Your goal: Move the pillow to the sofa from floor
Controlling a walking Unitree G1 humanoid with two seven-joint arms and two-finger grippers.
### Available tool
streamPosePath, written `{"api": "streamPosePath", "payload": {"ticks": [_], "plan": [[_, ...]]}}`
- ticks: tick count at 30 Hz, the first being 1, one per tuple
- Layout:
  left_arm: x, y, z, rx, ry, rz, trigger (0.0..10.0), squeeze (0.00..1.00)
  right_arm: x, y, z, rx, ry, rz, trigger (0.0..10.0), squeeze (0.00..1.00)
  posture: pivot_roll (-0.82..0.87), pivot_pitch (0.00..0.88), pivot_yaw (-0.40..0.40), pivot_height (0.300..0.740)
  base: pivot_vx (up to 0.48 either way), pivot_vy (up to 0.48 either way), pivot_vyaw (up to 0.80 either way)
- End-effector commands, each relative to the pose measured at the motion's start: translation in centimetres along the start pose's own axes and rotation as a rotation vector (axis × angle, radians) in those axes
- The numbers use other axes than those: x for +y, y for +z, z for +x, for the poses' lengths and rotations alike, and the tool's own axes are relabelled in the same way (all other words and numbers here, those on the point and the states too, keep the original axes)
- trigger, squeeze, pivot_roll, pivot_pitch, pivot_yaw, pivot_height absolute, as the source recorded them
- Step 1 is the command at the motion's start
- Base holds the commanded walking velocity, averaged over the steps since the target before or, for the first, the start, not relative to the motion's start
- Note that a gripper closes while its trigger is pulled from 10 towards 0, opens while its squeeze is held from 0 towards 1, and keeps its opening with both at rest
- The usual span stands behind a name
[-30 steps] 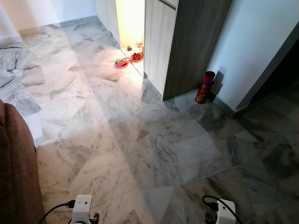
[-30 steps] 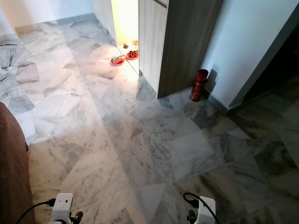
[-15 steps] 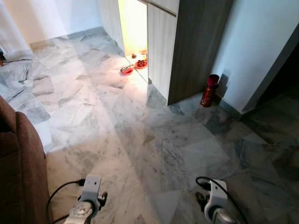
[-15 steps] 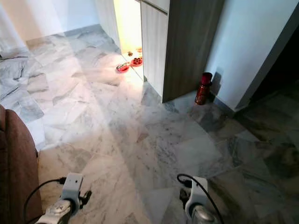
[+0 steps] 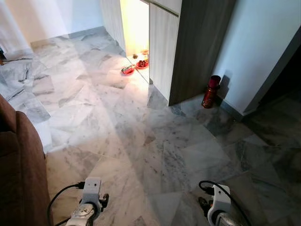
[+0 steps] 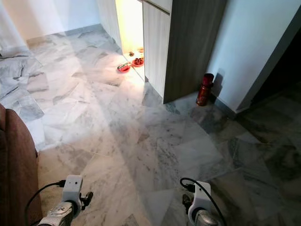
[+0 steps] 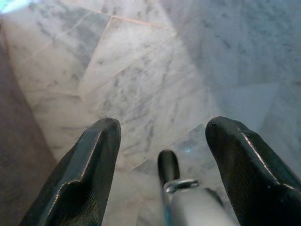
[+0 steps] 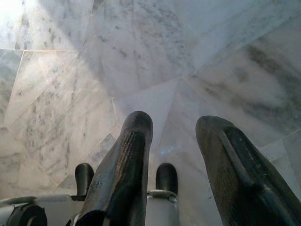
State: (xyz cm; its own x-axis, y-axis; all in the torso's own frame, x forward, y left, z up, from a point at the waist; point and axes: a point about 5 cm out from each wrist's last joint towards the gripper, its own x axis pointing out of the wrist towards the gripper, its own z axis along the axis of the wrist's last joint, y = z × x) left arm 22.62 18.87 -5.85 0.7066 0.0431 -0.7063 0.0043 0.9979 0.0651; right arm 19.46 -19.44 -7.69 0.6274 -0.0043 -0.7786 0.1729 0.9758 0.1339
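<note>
The brown sofa [image 5: 19, 174] stands at my left, its arm rising beside the marble floor [image 5: 141, 141]. My left arm's wrist [image 5: 88, 207] and right arm's wrist [image 5: 217, 209] hang low in front of me, over bare tiles. In the left wrist view the left gripper [image 7: 162, 155] is open, with only floor between its fingers [image 7: 89, 174] and the sofa's side along one edge. The right gripper [image 8: 176, 150] is open too, above bare floor, its fingers [image 8: 127, 165] holding nothing.
A tall wood cabinet [image 5: 188, 47] stands ahead, with a lit doorway [image 5: 134, 23] to its left and red dishes [image 5: 134, 67] on that threshold. A red canister [image 5: 210, 91] stands against the white wall. A dark opening [image 5: 287, 70] lies at the far right.
The whole picture shifted since a second ago, so the camera moved. Both wrists now show a little higher in the frame. Over the last half second almost nothing differs.
</note>
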Motion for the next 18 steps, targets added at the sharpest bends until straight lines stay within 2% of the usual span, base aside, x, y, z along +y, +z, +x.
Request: {"api": "streamPosePath", "payload": {"ticks": [1,6,11,18], "plan": [[0.25,-0.74,-0.16,0.026,0.017,-0.015,10.0,0.0,-0.21,-0.02,-0.04,0.005,-0.002,-0.008,10.0,0.0,0.0,0.035,-0.029,0.74,0.0,0.0,0.0],[0.34,-1.54,-0.36,0.05,0.031,-0.046,10.0,0.0,-0.47,0.04,-0.07,0.006,-0.002,-0.012,10.0,0.0,0.0,0.04,-0.033,0.74,0.0,0.0,0.0],[0.62,-1.39,-0.36,0.034,0.04,-0.073,10.0,0.0,-0.43,0.04,-0.07,0.011,0.009,-0.022,10.0,0.0,0.01,0.044,-0.031,0.74,0.0,0.0,0.0],[0.9,-1.39,-0.38,0.037,0.047,-0.056,10.0,0.0,-0.25,-0.35,-0.08,0.028,0.01,0.026,10.0,0.0,0.01,0.047,-0.016,0.74,0.0,0.0,0.0]]}}
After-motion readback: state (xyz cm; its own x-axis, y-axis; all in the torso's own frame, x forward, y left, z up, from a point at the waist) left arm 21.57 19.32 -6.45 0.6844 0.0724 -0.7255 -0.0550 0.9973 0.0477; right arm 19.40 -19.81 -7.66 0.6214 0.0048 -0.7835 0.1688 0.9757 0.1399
